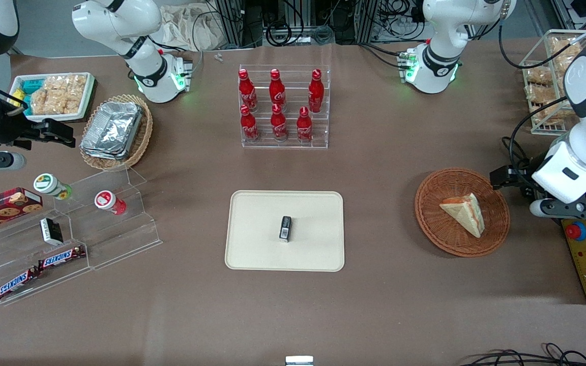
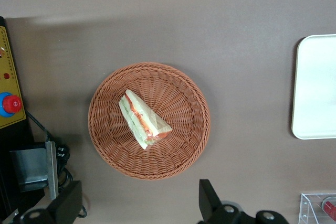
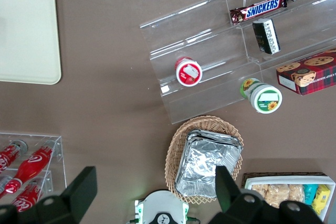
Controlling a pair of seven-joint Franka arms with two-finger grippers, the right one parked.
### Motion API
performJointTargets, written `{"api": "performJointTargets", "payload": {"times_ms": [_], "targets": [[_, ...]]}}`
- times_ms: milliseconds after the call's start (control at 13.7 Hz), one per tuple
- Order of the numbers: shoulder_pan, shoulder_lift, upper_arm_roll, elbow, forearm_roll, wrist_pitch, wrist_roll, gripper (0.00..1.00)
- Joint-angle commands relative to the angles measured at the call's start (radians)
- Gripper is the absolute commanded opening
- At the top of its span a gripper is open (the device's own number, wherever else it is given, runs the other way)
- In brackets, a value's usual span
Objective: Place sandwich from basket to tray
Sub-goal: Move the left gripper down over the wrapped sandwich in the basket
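1. The triangular sandwich wedge of pale bread [image 1: 462, 213] lies flat inside the round reddish-brown woven wicker basket [image 1: 428, 223]. In the front view its red, pink and green filling edge faces about 3 o'clock and one corner points to about 9 o'clock.
2. That basket stands on the brown table [image 1: 374, 305] at 3 o'clock from the flat cream-beige rectangular tray [image 1: 252, 249], well apart from it, toward the working arm's end.
3. The left arm's black two-finger claw [image 2: 137, 186] hovers over the table just beside the basket's rim, at about 2 o'clock of the basket in the front view. Its fingers [image 2: 71, 200] are spread wide, and it has hold of nothing.
4. On the tray, near its middle, lies a small black oblong item with a white label [image 1: 285, 228]. The print is too small to read.
5. At 12 o'clock from the tray stands a clear acrylic rack with six red bottles [image 1: 279, 109]. They carry white script that I cannot read with certainty.
6. At 9 o'clock from the tray stands a clear stepped acrylic display [image 1: 94, 239]. It holds two brown bars lettered "SNICKERS" [image 1: 61, 258], a red-lidded cup [image 1: 106, 200], a green cup with a sunflower lid [image 1: 49, 184] and a red tartan box picturing cookies [image 1: 3, 206].
7. At 4 o'clock from the basket, at the table's edge, sits a yellow control box with a red button [image 1: 585, 259].
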Motion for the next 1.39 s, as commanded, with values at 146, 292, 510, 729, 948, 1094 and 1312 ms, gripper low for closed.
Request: {"api": "performJointTargets", "payload": {"times_ms": [146,292,510,729,948,1094,1312], "targets": [[0.009,0.024,0.003,0.035,0.007,-0.027,0.009,0.99],[0.015,0.052,0.003,0.024,-0.003,-0.030,0.010,0.98],[0.041,0.050,0.003,-0.003,-0.021,-0.033,-0.063,0.99],[0.042,0.044,0.004,-0.074,-0.009,0.008,-0.267,1.00],[0.038,0.047,0.003,-0.149,0.000,0.100,-0.384,1.00],[0.041,0.041,0.003,-0.251,0.002,0.223,-0.390,1.00],[0.044,0.042,0.020,-0.364,0.002,0.387,-0.392,1.00]]}}
